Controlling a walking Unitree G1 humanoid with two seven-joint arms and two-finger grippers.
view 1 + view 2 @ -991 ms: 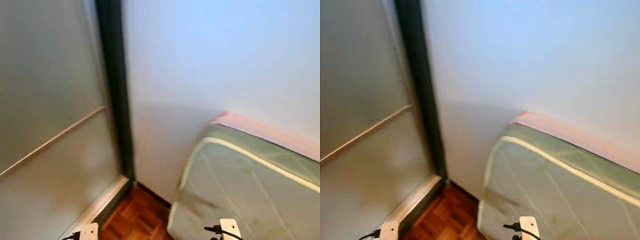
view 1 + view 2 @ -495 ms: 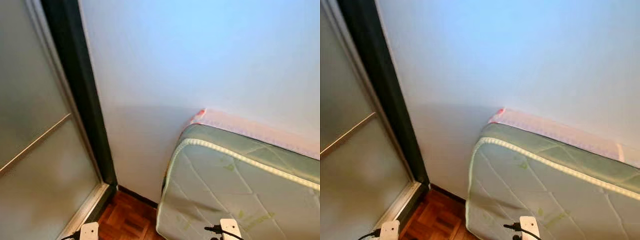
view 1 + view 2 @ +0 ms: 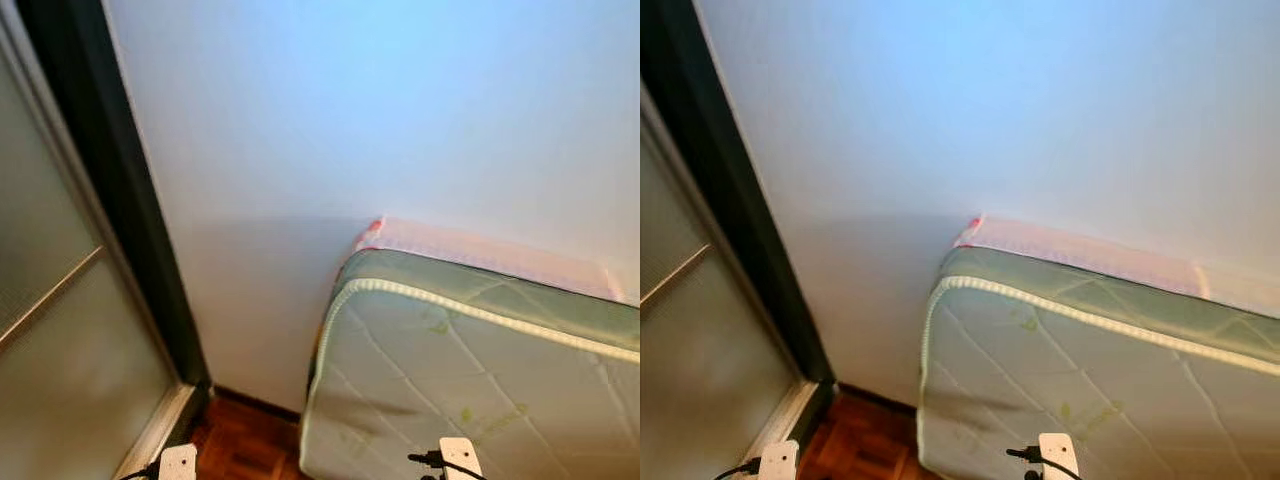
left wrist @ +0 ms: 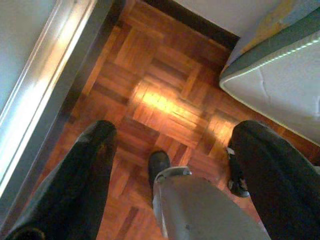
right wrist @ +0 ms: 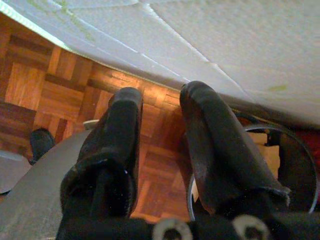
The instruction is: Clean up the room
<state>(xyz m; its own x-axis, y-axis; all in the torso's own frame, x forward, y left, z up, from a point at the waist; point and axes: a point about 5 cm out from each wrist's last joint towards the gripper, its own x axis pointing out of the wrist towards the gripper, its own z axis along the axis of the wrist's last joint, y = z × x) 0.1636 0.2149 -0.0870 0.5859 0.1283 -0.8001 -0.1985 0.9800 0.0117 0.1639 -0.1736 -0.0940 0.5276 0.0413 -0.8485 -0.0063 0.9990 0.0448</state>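
Both grippers hang low at the robot's sides with nothing in them, which suits a robot that is walking or turning rather than handling; the left gripper (image 4: 170, 145) has its two black fingers (image 4: 87, 170) wide apart above bare parquet floor (image 4: 165, 100), and the right gripper (image 5: 160, 125) has its fingers (image 5: 117, 135) a little apart, empty, hanging just beside the near edge of the mattress (image 3: 480, 390). That mattress, quilted pale green with a lighter piped seam and faint green leaf prints, fills the right of the head views and runs off to the right; its far edge sits against the white wall (image 3: 350, 120), with a strip of pink cloth (image 3: 480, 255) showing between the two, probably a sheet tucked behind it. On the left stands a frosted sliding door (image 3: 60, 340) in a dark frame (image 3: 110, 200), its metal track (image 4: 45, 85) meeting the floor; a narrow strip of parquet lies between the door and the mattress corner. Part of a round dark-rimmed thing (image 5: 295, 165) shows past the right gripper's fingers, though I cannot tell what it is. Nothing that plainly needs tidying is in sight, so I judge that the robot is searching for clutter; the next move probably calls for looking elsewhere in the room.
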